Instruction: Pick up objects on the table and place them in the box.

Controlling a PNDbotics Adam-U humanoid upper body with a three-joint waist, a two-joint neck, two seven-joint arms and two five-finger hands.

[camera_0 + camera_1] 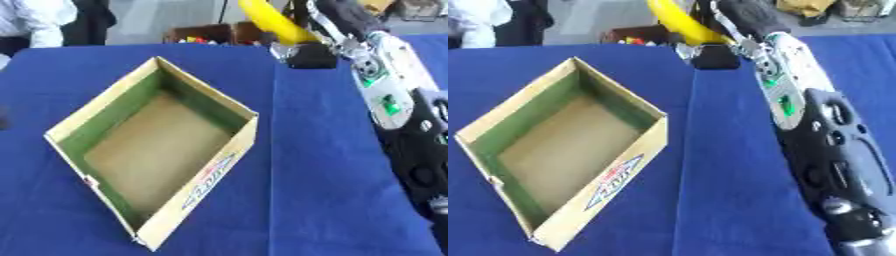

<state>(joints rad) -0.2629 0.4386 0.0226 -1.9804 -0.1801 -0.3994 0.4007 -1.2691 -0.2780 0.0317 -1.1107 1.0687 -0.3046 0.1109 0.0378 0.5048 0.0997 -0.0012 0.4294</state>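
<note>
**Banana raised at far edge, box waiting empty**

While the right arm stretched up the right side toward the far edge, the right hand [721, 37] sat there with a yellow banana [677, 22] at it, lifted clear of the tabletop [737, 175]. Fingers looked wrapped on the banana, likely a carry grasp for the box, though the dark blur hid the contact. The open cardboard box [210, 100] sat below-left of the hand, well apart, nothing inside, mouth up and turned cornerwise, probably so drops go in from above. The hand's own black finger pad showed just under the banana. Left hand not visible.

Surface: blue cloth over the tabletop with a crease running down its middle. Beyond the far edge: a brown crate [203, 34] with small coloured items, grey floor, people standing at top left.
</note>
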